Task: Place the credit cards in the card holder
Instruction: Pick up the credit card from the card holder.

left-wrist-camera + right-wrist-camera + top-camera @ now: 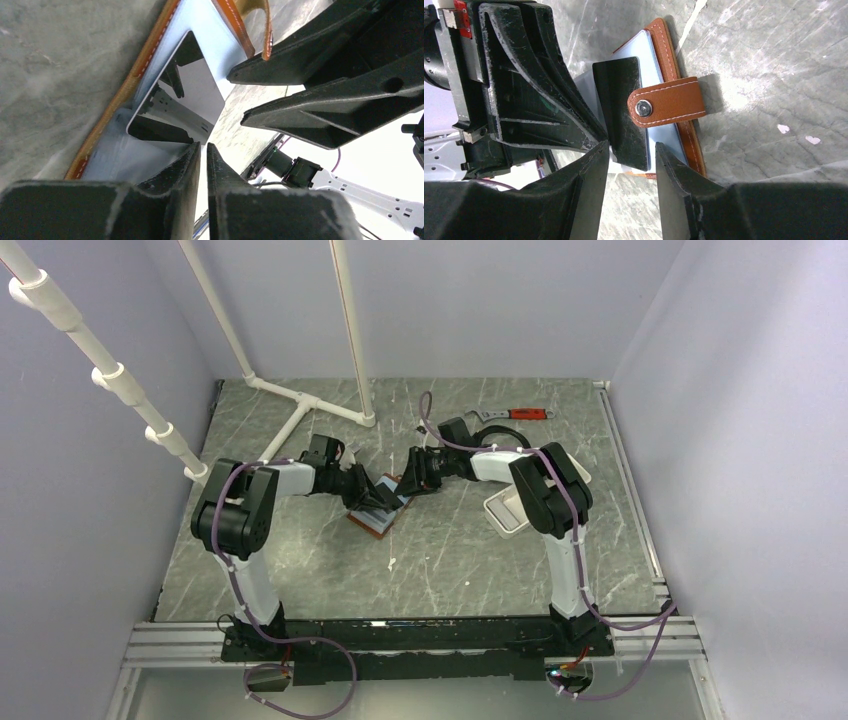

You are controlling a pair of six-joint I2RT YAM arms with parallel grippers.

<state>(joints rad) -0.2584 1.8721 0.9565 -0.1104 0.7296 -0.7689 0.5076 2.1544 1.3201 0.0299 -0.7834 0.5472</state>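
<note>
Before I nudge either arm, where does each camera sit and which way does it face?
Top external: above and behind the bases, looking down across the table; left arm and right arm show whole, meeting over the card holder.
Left wrist: on the left arm, looking along the left fingers at a credit card in the holder; right fingers opposite.
Right wrist: on the right arm, looking past the right fingers down at the same holder; left fingers opposite.
Both wrist views share card and holder.
</note>
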